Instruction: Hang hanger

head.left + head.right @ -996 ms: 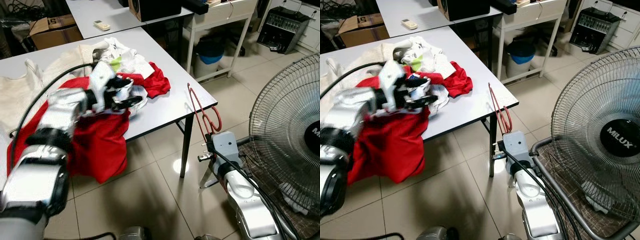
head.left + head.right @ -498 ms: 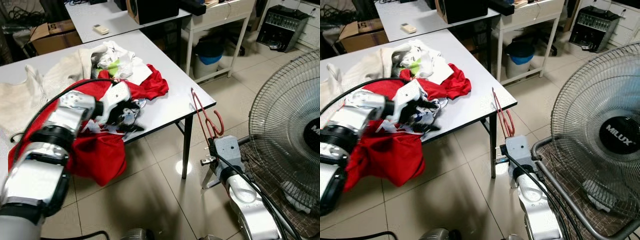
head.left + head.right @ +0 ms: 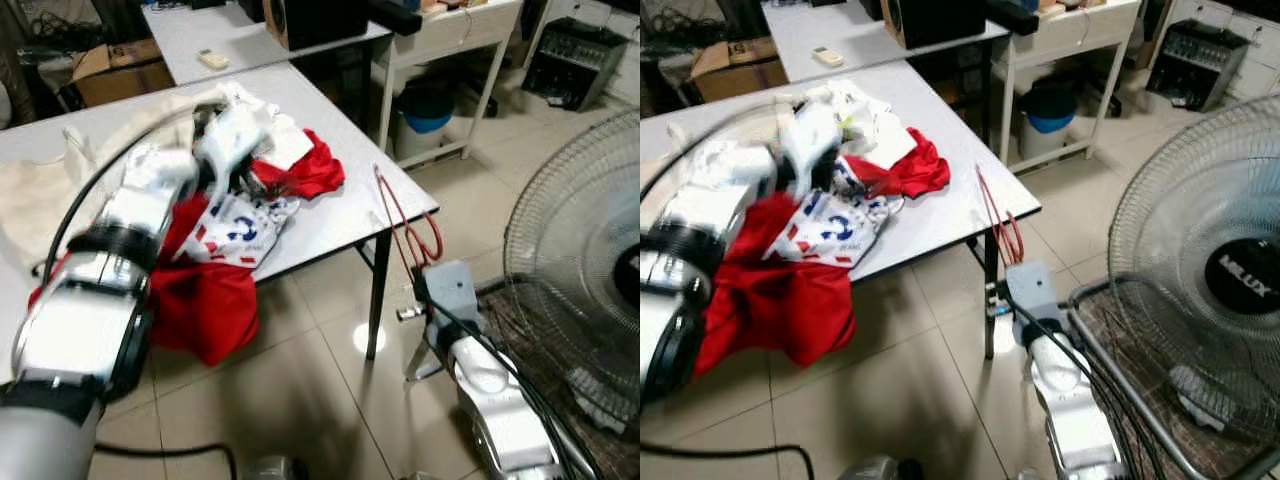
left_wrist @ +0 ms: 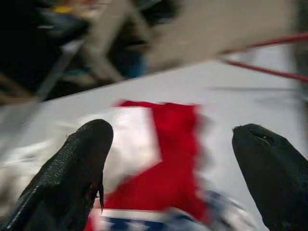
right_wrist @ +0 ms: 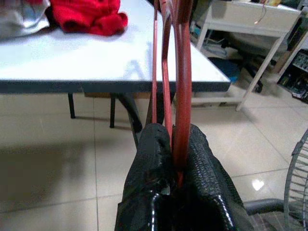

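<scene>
Left tool (image 4: 168, 159), fingers now spread, has lifted off the clothes (image 3: 235, 225) on the worktop (image 3: 340, 215); right tool (image 5: 175, 144) clamps the hanger (image 3: 405, 225), unhung.

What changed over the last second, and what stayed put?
The left end effector moved up and farther over the table, from the red garment's near edge toward the heap, and now stands open. A white cloth with red and blue print now lies spread where it was working. The right end effector stayed shut on the red hanger beside the table corner.
</scene>
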Tool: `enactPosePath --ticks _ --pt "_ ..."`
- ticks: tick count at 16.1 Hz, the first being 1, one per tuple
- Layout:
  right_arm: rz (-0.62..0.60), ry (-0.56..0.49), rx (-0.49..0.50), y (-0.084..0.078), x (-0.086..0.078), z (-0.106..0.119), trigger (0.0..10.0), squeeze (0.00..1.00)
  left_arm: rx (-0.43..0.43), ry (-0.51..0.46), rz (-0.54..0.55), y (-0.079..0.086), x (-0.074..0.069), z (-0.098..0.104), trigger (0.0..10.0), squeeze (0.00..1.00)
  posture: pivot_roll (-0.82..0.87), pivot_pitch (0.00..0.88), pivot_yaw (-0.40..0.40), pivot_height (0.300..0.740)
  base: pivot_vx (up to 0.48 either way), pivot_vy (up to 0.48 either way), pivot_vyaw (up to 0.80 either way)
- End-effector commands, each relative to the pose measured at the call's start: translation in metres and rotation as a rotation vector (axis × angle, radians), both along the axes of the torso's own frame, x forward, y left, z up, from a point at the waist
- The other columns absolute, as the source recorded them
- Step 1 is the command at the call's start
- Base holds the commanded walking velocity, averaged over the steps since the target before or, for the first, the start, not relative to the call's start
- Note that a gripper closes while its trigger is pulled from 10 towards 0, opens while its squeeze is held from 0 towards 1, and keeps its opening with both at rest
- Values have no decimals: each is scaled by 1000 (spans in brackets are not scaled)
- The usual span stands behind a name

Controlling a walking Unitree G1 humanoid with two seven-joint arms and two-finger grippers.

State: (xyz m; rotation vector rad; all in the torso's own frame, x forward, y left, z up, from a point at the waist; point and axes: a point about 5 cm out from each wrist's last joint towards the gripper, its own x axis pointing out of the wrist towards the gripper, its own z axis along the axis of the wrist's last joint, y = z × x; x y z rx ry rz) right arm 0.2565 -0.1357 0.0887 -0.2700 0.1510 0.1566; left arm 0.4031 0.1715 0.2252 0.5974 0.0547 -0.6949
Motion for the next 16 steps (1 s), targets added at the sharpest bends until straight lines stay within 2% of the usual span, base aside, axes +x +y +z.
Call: enactPosePath --ticks 1,2,3,4,5,6,7,10,13,14,15,16 --pt "10 4 -8 0 1 -1 10000 0 55 1 126 7 3 -12 10000 1000 22 29 91 740 0 0 0" --pt "11 2 -9 0 1 0 10000 0 88 -4 205 8 5 -18 10000 90 19 33 92 740 0 0 0" --pt "11 2 -9 0 1 0 10000 0 88 -4 205 8 5 -18 10000 90 19 33 92 740 0 0 0" --pt "9 3 -10 -1 -1 0 10000 0 95 4 278 7 6 -27 10000 0 2 58 98 740 0 0 0" --pt "3 12 -12 -2 -6 0 10000 0 82 35 352 5 5 -42 10000 0 -15 77 103 740 0 0 0" --pt "-1 20 -14 -2 -10 -1 10000 0 108 58 391 5 2 -55 10000 0 -26 86 108 740 0 0 0" --pt "-5 24 -15 -3 -13 -1 10000 0 89 82 412 5 0 -63 10000 0 -31 92 110 740 0 0 0" --pt "-11 36 -17 -5 -19 -2 10000 0 53 123 412 -1 -4 -78 10000 0 -42 111 111 740 0 0 0" --pt "-11 41 -20 -5 -21 0 10000 0 74 128 408 -9 -6 -85 10000 0 -56 127 108 740 0 0 0" --pt "-11 42 -21 -6 -22 1 10000 0 77 132 411 -9 -6 -86 9725 0 -58 130 109 740 0 0 0" --pt "-11 43 -22 -6 -22 1 10000 0 84 134 414 -8 -7 -87 5922 0 -58 130 109 740 0 0 0" --pt "-11 45 -23 -6 -22 1 10000 0 99 135 418 -7 -7 -88 1176 0 -58 130 109 740 0 0 0"
